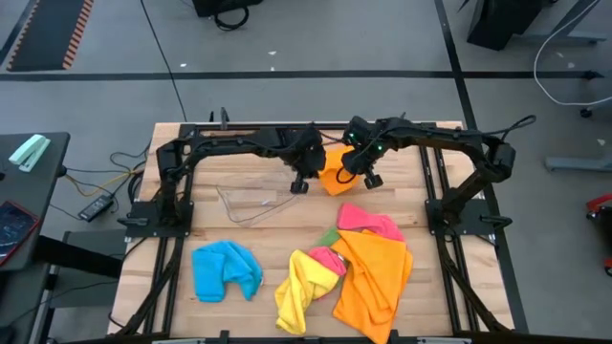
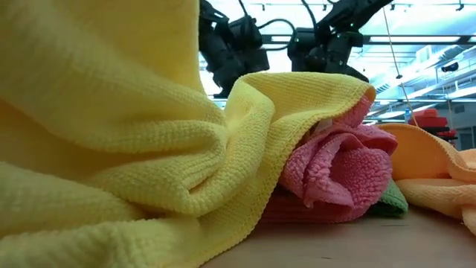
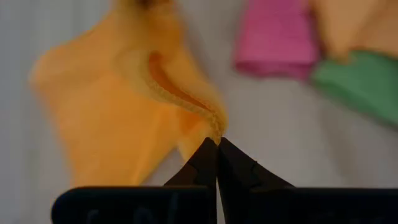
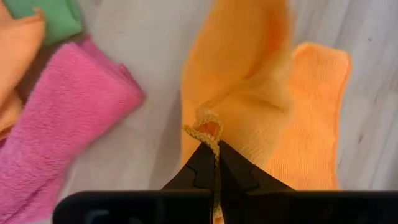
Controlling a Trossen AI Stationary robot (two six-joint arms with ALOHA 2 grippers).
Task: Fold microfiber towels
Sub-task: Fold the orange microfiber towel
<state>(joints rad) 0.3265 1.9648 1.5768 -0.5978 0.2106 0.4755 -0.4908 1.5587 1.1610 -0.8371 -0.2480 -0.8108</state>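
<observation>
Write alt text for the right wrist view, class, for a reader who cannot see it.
The right end effector is shut on the stitched edge of an orange towel that hangs over the wooden table. A pink towel lies beside it, with a green towel beyond.

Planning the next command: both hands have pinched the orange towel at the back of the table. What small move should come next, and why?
Probably draw the two hands apart to stretch the edge flat. The left hand and right hand are each shut on the hem of the orange towel, which hangs bunched between them; the hands sit close together.
</observation>
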